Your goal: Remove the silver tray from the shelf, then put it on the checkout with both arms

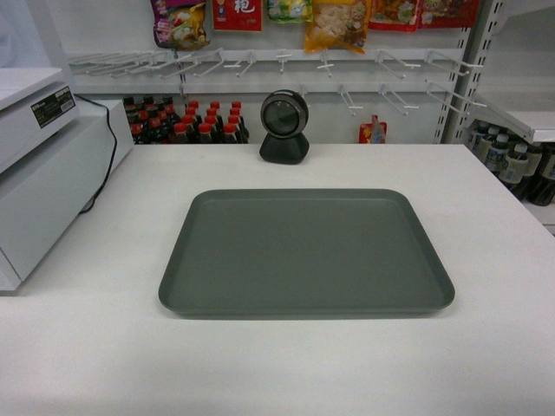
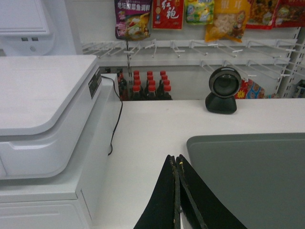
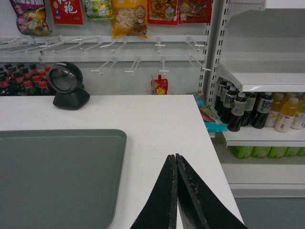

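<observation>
The silver tray [image 1: 305, 251] lies flat on the white checkout [image 1: 104, 347], in front of the black scanner [image 1: 284, 126]. No arm shows in the head view. In the left wrist view my left gripper [image 2: 176, 159] is shut with nothing in it, hovering over bare counter just left of the tray [image 2: 252, 176]. The right wrist view shows my right gripper [image 3: 176, 157] shut and empty, above the counter [image 3: 157, 124] to the right of the tray [image 3: 52, 176]. The shelf the tray came from is out of view.
The white register [image 1: 43, 173] stands at the left with a black cable [image 1: 108, 156]. Rows of red-capped bottles [image 1: 186, 121] and hanging snack bags [image 1: 334, 22] sit behind the counter. Shelving with drink bottles [image 3: 257, 109] stands beyond the counter's right edge.
</observation>
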### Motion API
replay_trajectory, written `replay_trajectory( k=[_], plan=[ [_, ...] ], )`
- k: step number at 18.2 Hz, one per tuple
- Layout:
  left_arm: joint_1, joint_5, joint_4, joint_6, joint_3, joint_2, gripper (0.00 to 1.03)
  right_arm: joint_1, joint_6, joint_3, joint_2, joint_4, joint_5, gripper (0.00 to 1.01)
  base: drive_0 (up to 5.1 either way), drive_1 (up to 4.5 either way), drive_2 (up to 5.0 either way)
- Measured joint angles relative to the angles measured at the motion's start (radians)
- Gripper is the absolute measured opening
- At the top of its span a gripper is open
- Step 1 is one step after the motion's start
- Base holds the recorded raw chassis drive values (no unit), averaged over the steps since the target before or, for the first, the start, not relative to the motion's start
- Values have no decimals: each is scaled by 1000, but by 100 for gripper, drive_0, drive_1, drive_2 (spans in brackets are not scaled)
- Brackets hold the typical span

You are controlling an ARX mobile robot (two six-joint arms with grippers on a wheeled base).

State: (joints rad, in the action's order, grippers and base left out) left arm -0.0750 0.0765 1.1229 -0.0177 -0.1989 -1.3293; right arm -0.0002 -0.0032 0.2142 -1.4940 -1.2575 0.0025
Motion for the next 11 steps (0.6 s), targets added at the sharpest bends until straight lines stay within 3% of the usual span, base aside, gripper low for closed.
replay_trajectory(
  k=[2, 3, 4, 11],
  plan=[
    [30, -43, -50, 0, 51, 94, 1, 0, 0, -57, 117, 64, 0, 2, 0, 0, 0],
    [68, -69, -81, 0, 76, 137, 1, 0, 0, -66, 202, 159, 0, 2, 0, 0, 0],
    [81, -65, -114, 0, 97, 194, 1, 0, 0, -85, 292, 202, 0, 2, 0, 0, 0],
    [74, -76, -418, 0, 180, 594, 1, 0, 0, -190, 696, 499, -1, 2, 0, 0, 0]
  ],
)
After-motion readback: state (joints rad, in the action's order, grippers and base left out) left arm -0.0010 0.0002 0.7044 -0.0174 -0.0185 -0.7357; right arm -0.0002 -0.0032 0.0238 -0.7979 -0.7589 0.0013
